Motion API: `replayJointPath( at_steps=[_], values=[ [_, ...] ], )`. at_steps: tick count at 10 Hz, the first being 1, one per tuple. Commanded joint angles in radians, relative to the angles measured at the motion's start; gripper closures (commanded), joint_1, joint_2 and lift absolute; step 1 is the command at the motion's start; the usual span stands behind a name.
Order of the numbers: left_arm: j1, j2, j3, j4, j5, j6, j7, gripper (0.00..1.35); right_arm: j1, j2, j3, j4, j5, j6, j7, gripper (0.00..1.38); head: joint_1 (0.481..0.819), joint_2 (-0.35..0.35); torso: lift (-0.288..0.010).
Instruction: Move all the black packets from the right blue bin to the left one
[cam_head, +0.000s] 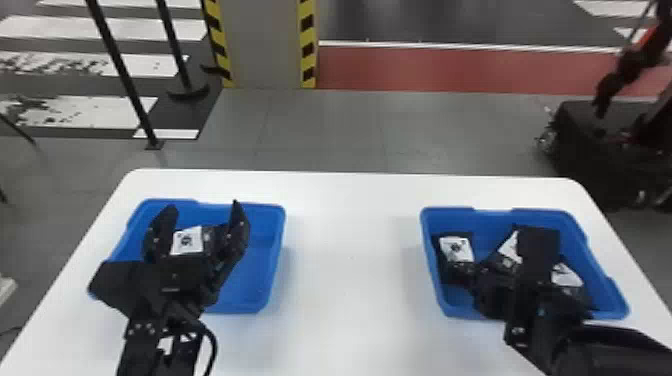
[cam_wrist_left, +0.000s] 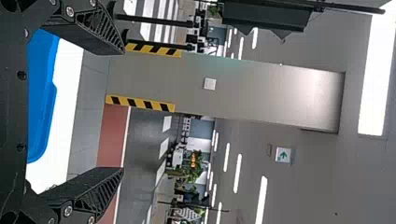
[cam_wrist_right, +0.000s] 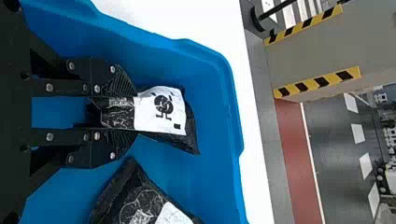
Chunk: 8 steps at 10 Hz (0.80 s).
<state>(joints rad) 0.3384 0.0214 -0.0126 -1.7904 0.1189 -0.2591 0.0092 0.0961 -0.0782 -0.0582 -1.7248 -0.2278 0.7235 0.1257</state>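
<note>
Inside the right blue plastic bin (cam_head: 592, 245), right gripper (cam_head: 464, 274) clamps one of three black, white-labelled packets (cam_wrist_right: 161, 109) near the wall; left gripper's (cam_head: 202, 227) fingers apart.

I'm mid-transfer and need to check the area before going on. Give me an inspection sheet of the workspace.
Surface: white table, bearing both bins, set apart.
Job's things: left blue bin holds at least one black packet; right blue bin holds a gripped packet and two others.
Clutter: nothing seen.
Left gripper: open above the left bin.
Right gripper: closed on the packet inside the right bin.
Cables: black cable looping beside the left arm.
Surroundings: pillar with yellow-black stripes, black posts, dark equipment beyond the table.
</note>
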Motion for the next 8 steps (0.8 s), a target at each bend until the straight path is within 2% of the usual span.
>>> replayJointPath(
  at_steps=[1,5,6,7,8],
  values=[
    [-0.002,0.0,-0.003,0.0,0.002,0.001,0.0,0.14,0.031,0.001,0.0,-0.056,-0.012,-0.007,0.0,1.13,0.695,0.012,-0.11],
    [-0.005,-0.001,-0.03,0.0,0.05,-0.009,-0.006,0.14,0.235,-0.006,-0.02,-0.426,-0.073,-0.044,-0.014,1.13,0.695,0.01,-0.11],
    [-0.01,-0.001,-0.037,0.0,0.097,0.004,-0.012,0.14,0.208,-0.02,-0.02,-0.407,-0.093,-0.127,0.081,1.13,0.695,0.01,-0.11],
    [-0.015,0.0,-0.044,0.0,0.142,0.018,-0.02,0.14,0.162,-0.037,-0.018,-0.387,-0.097,-0.157,0.17,1.13,0.695,0.023,-0.11],
    [-0.024,0.003,-0.053,0.0,0.205,0.058,-0.043,0.14,0.122,-0.037,-0.018,-0.39,-0.09,-0.174,0.236,1.13,0.695,0.038,-0.11]
  ],
)
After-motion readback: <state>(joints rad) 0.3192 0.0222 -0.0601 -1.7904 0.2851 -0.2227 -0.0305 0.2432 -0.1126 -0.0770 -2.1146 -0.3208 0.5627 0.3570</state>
